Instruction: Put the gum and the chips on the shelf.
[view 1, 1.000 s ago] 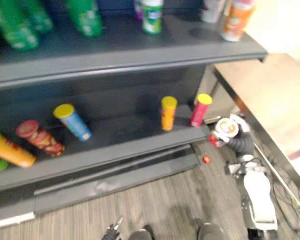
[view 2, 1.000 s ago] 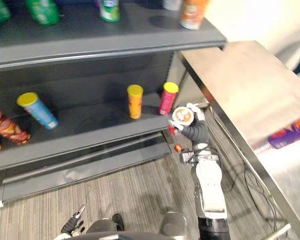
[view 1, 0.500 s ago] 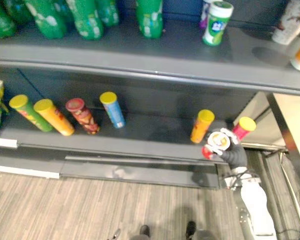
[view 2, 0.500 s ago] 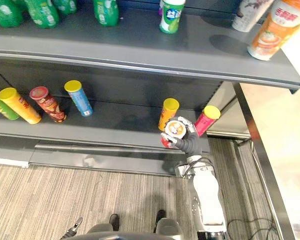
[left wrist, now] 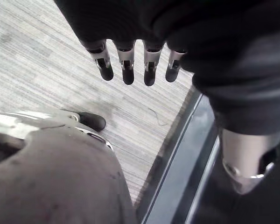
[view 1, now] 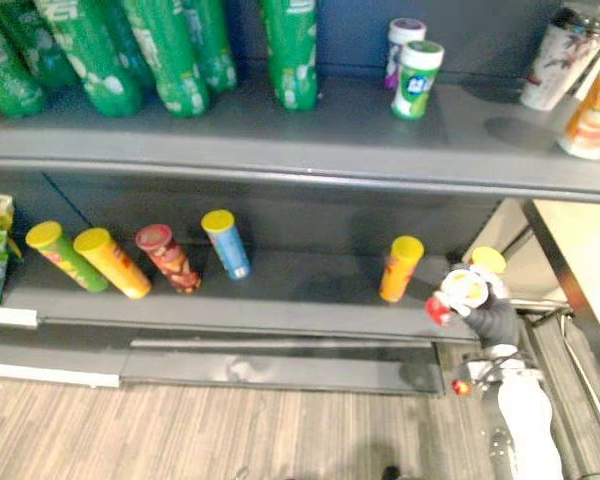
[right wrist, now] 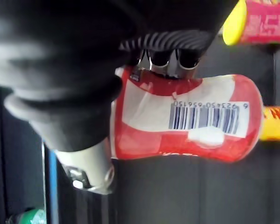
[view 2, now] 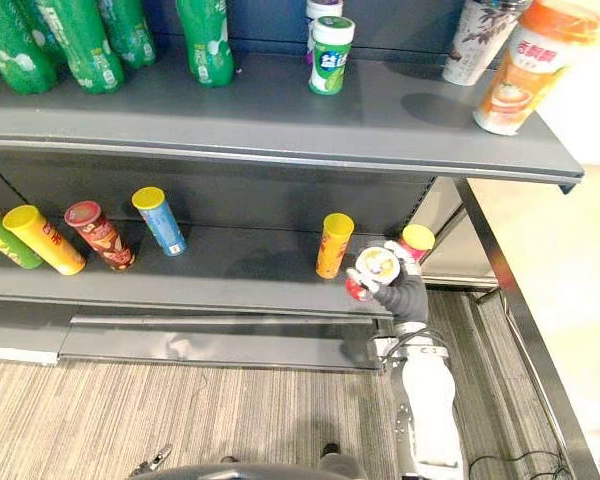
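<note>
My right hand (view 2: 412,296) is shut on a red gum bottle (right wrist: 191,116) with a white lid (view 2: 377,265), held tilted at the front right edge of the lower shelf (view 1: 280,312). The bottle hangs between an orange can (view 1: 400,268) and a pink can with a yellow lid (view 2: 416,240), close in front of the pink one. A green and white gum bottle (view 2: 330,55) stands on the upper shelf (view 2: 280,120), with a purple-topped one (view 1: 405,40) behind it. My left hand (left wrist: 128,70) hangs open above the floor, holding nothing.
Green bottles (view 1: 290,50) line the upper shelf's left and middle; two cups (view 2: 520,70) stand at its right end. Several chips cans (view 1: 165,255) lean on the lower shelf's left part. A pale table (view 2: 560,290) adjoins the shelf on the right.
The camera has swung, so the whole view shifted. My right hand with the red bottle has drifted a little from the orange can toward the pink one.
</note>
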Controlling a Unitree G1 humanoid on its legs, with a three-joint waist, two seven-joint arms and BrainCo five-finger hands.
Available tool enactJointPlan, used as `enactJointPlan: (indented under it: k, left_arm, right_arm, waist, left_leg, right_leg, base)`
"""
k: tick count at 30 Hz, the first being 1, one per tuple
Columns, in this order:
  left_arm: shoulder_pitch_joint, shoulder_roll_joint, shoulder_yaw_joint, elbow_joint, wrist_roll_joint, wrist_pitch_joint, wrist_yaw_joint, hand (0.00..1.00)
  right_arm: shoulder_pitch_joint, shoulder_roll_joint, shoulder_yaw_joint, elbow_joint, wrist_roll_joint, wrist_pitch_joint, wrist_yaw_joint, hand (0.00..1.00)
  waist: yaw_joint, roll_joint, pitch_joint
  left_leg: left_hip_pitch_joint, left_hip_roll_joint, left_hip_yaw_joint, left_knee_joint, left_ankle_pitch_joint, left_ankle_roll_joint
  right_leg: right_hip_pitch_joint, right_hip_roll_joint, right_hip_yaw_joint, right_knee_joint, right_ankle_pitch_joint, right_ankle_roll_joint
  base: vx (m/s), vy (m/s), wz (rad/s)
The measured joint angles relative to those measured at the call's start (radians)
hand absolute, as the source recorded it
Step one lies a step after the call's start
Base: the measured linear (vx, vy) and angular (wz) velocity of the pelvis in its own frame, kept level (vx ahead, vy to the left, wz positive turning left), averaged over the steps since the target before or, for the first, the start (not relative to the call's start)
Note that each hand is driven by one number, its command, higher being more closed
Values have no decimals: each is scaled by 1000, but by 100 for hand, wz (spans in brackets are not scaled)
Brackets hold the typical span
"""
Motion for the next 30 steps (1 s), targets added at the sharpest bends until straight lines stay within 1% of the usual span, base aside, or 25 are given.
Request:
enactJointPlan:
  k: [4,5,8,9,10,12,14,18,21,27,30]
  left_arm:
    - [-1,5,-15,0,14,0,0,0]
    - [-4,7,-17,0,35,0,0,0]
    - [-5,7,-17,2,46,1,0,0]
    - [-5,9,-17,9,47,1,0,0]
    - [-5,9,-17,11,47,1,0,0]
    - [-7,9,-17,31,47,6,0,0]
    - [-7,8,-17,37,49,12,0,0]
    - [-6,9,-17,37,50,22,-1,0]
    - [-5,10,-17,37,51,23,-2,0]
    - [-6,21,-39,36,73,24,-3,0]
    - [-5,39,-72,38,77,31,-3,0]
  right_arm:
    - [-68,-34,-93,-3,0,2,-31,100]
    - [-82,-45,-122,-16,0,4,-42,100]
    - [-110,-46,-158,-40,1,12,-45,100]
    - [-130,-57,-167,-47,5,27,-47,100]
    - [-135,-63,-167,-47,5,30,-47,100]
    - [-165,-114,-168,-62,7,42,-46,100]
    - [-173,-145,-172,-84,18,44,-47,100]
    - [-189,-187,-204,-117,39,54,-47,100]
    - [-210,-220,-213,-118,46,70,-47,100]
    - [-285,-282,-211,-122,87,71,-48,100]
    - [-327,-318,-194,-121,113,71,-50,100]
  waist:
    - [-1,1,-3]
    - [-3,1,-3]
    - [-5,1,-4]
    - [-16,0,-7]
    - [-17,0,-8]
    - [-24,7,-14]
    - [-25,11,-17]
    - [-27,12,-20]
    - [-27,10,-25]
    - [-27,3,-30]
    - [-27,-8,-38]
  left_leg:
    - [16,-1,34,-1,0,0]
    - [15,-2,35,-2,0,0]
    - [16,-7,41,-7,2,3]
    - [17,-8,50,-8,4,6]
    - [17,-8,54,-9,4,6]
    - [24,-6,67,-9,6,7]
    - [30,-3,75,-10,8,7]
    - [34,3,90,-10,12,6]
    - [34,7,92,-11,15,3]
    - [35,11,94,-11,22,0]
    - [35,12,93,-11,24,-1]
  right_leg:
    - [-3,3,37,-2,19,0]
    - [-4,3,41,-8,27,2]
    - [-4,0,50,-15,35,7]
    - [-4,0,57,-15,36,9]
    - [-5,0,59,-15,36,9]
    - [-7,4,79,-16,42,9]
    - [-7,7,87,-15,44,8]
    - [-10,14,97,-16,49,4]
    - [-10,19,96,-16,50,4]
    - [-10,24,96,-16,52,1]
    - [-9,25,95,-17,53,0]
  base:
    - [-50,-6,-27]
    - [-79,-9,-9]
    - [-120,-18,-13]
    - [-102,-20,-8]
    - [-131,-31,-16]
    - [-87,-29,-20]
    - [-60,-29,-15]
    - [-58,-34,-10]
    - [-15,-20,0]
    - [-5,-12,0]
    - [0,0,0]
